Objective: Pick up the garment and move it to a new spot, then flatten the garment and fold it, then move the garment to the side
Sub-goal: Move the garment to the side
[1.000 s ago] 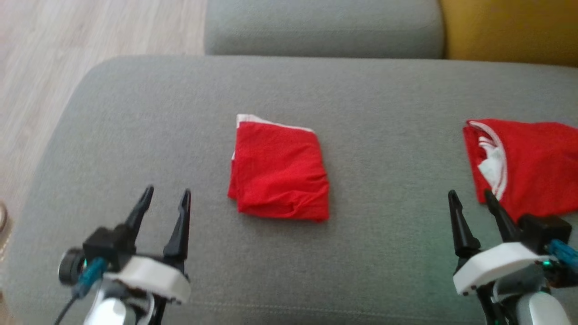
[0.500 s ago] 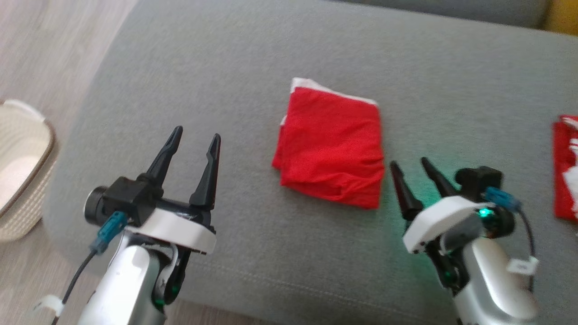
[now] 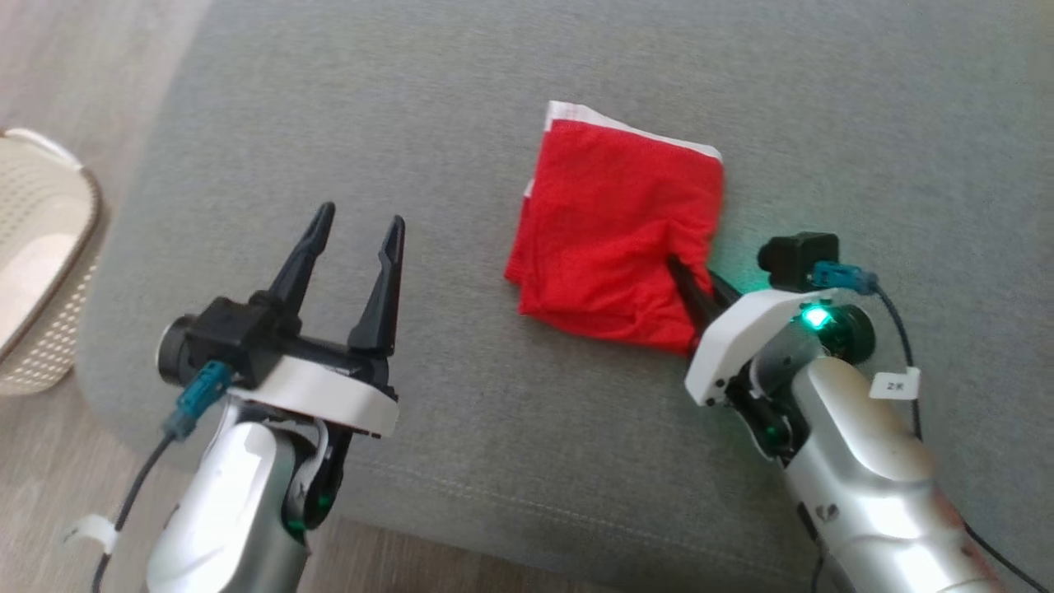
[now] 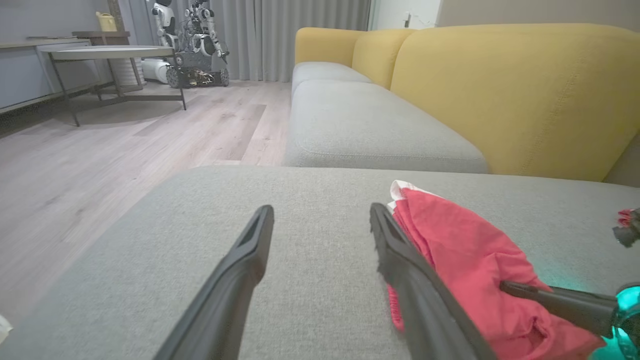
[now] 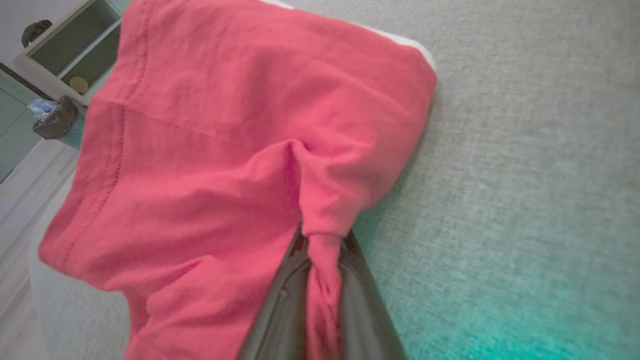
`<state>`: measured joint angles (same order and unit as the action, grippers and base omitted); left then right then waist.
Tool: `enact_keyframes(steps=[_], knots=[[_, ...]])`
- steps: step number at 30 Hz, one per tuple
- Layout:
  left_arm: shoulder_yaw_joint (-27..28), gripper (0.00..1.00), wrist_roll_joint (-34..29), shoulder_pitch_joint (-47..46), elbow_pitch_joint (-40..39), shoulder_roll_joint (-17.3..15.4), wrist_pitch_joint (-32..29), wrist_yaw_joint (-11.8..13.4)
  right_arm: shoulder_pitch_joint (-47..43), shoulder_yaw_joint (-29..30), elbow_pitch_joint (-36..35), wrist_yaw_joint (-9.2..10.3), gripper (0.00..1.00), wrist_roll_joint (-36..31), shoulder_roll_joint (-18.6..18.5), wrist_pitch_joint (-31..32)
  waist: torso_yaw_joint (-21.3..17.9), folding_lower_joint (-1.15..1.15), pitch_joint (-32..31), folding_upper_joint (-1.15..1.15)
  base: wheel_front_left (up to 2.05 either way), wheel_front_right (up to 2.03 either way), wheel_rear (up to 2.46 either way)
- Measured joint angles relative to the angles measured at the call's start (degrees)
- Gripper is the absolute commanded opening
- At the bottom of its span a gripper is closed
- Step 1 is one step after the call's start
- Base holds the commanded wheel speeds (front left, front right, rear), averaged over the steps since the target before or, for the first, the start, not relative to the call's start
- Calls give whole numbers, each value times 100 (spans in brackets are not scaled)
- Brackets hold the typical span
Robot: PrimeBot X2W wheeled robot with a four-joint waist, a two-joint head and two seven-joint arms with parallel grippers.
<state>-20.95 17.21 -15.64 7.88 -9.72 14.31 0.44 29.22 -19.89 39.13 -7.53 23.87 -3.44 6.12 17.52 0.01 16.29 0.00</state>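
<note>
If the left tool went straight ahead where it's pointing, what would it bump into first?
Probably the grey cushion: the open left tool points along its bare fabric, with the red garment just off to the right. It might skim over; its height is hard to judge.

Folded red garment [image 3: 613,239], corner pinched.

Overall light: soft, even daylight is filling every view, nothing looking dim.
Green glow: the lamp [image 3: 816,316] on the right arm is tinting the grey cushion [image 3: 494,428] teal beside it.
Shadows: the red garment [image 3: 617,222] is casting only a faint shadow along its right edge.
Focus: the fingers [image 4: 235,280] of the left gripper [image 4: 321,209] are smearing close to the lens; the head view is looking slightly soft.
</note>
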Motion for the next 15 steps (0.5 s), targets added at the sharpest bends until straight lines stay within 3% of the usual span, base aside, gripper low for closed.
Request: enact_keyframes(steps=[10,15], knots=[[162,100,-111,-4,-116,-18,34,-47,125,-312,-66,-1,0,-318,14,-166,-697,0,106,0,0,0,0],[214,100,-168,5,-175,-101,34,-45,-13,-180,-446,-1,0,-593,-358,-24,-1189,0,98,0,0,0,0]])
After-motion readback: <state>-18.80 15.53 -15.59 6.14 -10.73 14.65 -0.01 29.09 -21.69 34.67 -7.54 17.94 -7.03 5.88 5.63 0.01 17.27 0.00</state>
